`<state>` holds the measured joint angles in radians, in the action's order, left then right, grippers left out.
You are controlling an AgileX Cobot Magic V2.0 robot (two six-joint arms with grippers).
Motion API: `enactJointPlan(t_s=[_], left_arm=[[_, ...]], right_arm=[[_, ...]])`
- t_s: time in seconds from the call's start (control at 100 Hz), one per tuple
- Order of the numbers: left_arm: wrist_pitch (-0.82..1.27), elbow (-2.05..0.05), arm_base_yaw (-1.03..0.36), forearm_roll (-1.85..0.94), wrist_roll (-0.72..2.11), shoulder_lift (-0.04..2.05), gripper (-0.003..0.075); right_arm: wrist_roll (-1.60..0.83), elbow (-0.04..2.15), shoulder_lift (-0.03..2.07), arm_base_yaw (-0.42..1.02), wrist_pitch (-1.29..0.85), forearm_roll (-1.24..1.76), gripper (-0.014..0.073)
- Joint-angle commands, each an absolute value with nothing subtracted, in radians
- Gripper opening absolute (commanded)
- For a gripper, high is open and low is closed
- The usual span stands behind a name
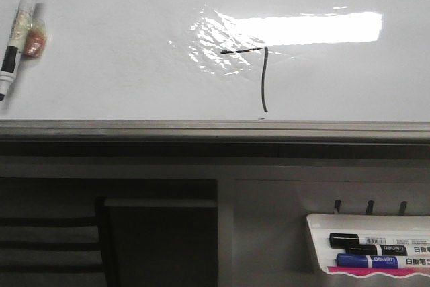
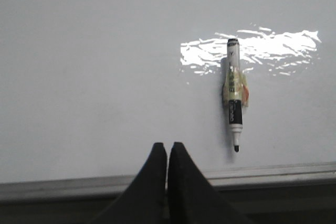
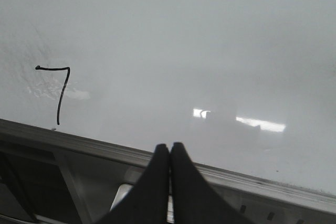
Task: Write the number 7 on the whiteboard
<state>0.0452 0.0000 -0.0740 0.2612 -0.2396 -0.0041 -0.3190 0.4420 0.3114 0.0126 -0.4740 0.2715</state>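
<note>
Pressing its fingers together on nothing, the left gripper (image 2: 167, 153) hangs off the whiteboard (image 2: 94, 66), nearest the uncapped marker (image 2: 234, 98), whose long axis runs across the rail; the right gripper (image 3: 169, 153) is closed and empty too. The number 7 (image 1: 259, 72) sits mid-board, apparently finished. The tray (image 1: 316, 243) below holds three markers - two black, one blue.

The whiteboard (image 1: 121, 45) is glossy and smooth, with a wrinkled, film-like shiny patch under the glare. Its edge rail (image 1: 215, 129) looks like dull grey metal. The marker tray (image 1: 316, 233) near the lower right is white plastic. The gripper fingers (image 2: 181, 182) are matt black.
</note>
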Motion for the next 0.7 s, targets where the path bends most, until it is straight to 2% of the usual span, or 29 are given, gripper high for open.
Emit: enactJointPlan(t_s=[0.0,0.14,0.49,0.69], left_arm=[[0.047,0.034,-0.072,0.201,-0.248,-0.035,-0.0020],[0.090,0.034,-0.072,0.152,-0.248,-0.035,-0.0020],[0.010,0.035,-0.072,0.120,-0.240,-0.035,-0.0020],[-0.042,0.035,-0.072,-0.083,0.017,-0.035,-0.0020]], right_arm=[[-0.322,0.469,0.317,0.006,-0.398,0.281,-0.0071],[-0.322,0.469,0.317,0.006,-0.398,0.281,-0.0071],[-0.322,0.469,0.317,0.006,-0.398,0.281,-0.0071],[-0.322,0.469,0.317,0.006,-0.398,0.281,-0.0071]])
